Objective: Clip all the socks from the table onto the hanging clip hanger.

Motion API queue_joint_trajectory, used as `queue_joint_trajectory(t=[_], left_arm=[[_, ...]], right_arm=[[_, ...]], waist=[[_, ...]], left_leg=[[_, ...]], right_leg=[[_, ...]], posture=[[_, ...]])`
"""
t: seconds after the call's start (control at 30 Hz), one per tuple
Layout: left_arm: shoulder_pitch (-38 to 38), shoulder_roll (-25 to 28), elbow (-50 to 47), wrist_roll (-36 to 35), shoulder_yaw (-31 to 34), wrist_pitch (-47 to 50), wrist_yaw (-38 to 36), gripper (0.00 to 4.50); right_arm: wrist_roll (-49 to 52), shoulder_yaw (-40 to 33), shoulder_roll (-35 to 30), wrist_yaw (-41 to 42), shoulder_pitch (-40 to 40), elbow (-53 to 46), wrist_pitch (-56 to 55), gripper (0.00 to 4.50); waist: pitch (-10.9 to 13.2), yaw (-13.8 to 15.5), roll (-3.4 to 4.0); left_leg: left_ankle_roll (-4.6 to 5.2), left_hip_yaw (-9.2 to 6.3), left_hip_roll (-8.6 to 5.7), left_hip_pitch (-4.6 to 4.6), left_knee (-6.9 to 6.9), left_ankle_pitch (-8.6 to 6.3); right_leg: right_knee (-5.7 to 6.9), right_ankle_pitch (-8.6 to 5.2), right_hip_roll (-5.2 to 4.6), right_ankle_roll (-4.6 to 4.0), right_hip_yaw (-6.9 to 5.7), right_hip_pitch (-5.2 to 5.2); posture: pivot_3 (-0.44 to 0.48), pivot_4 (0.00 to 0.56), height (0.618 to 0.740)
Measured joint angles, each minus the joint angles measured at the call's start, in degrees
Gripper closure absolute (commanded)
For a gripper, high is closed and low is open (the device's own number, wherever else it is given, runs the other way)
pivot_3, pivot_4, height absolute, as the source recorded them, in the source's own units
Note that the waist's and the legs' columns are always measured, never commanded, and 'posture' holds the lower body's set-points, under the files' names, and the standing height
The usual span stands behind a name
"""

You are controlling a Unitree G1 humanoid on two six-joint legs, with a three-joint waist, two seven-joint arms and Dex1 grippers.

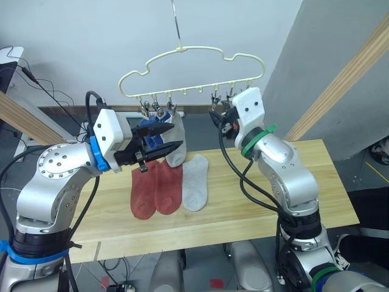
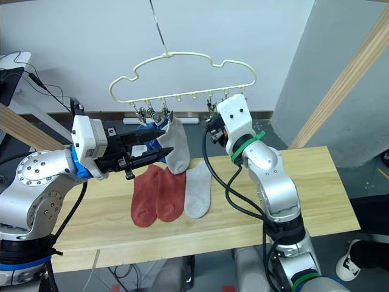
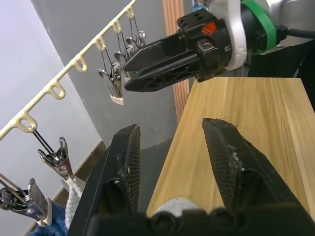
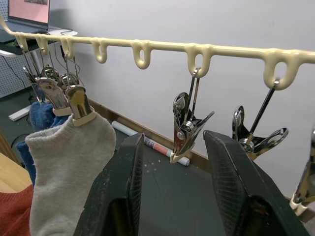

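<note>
On the table (image 1: 255, 207), toward its left end, I see two rust-red socks (image 1: 156, 190) beside a grey sock (image 1: 196, 181). My left gripper (image 1: 165, 138) gapes empty. Beyond, my right gripper (image 4: 172, 162), open, brackets a free clip (image 4: 186, 129) on the clip hanger (image 1: 193, 64), where another grey sock (image 4: 64, 167) and blue socks (image 4: 42, 114) hang.

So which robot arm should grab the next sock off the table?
Probably the left. The left gripper is open, empty, and hangs well above the two red socks and the grey sock on the table. The right gripper is up by the empty clips of the hanger.
</note>
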Motion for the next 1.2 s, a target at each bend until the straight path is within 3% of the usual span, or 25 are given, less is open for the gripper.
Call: queue_joint_trajectory(t=[1.2], left_arm=[[2.7, -2.0, 0.2, 2.8, -2.1, -1.1, 1.1, 2.30]], right_arm=[[0.1, 0.5, 4.2, -2.1, -6.6, 11.7, -8.2, 2.51]], waist=[[0.0, 0.0, 0.01]], left_leg=[[0.00, -0.01, 0.00, 0.00, 0.01, 0.00]], right_leg=[[0.04, 0.01, 0.00, -0.02, 0.00, -0.01]], posture=[[-0.183, 0.291, 0.733]])
